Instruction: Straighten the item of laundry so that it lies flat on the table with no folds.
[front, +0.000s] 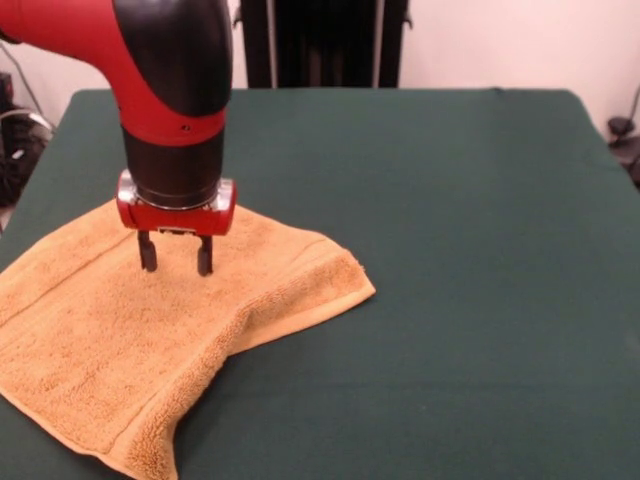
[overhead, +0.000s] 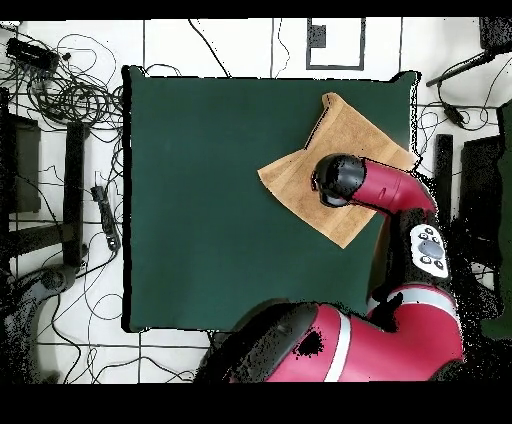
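Gripper (front: 176, 254) hovers, fingers apart, over the towel (front: 110, 340), seemingly lining up on its folded-under edge

Golden-orange towel (front: 120, 340), dark green table (front: 470, 250)

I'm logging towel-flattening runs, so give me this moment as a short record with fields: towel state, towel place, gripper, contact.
towel state: golden-orange towel mostly spread, one edge folded over along its side toward the table's middle
towel place: near a corner of the green table
gripper: gripper pointing straight down over the towel, jaws open, holding nothing
contact: tips at or just above the cloth; cannot tell
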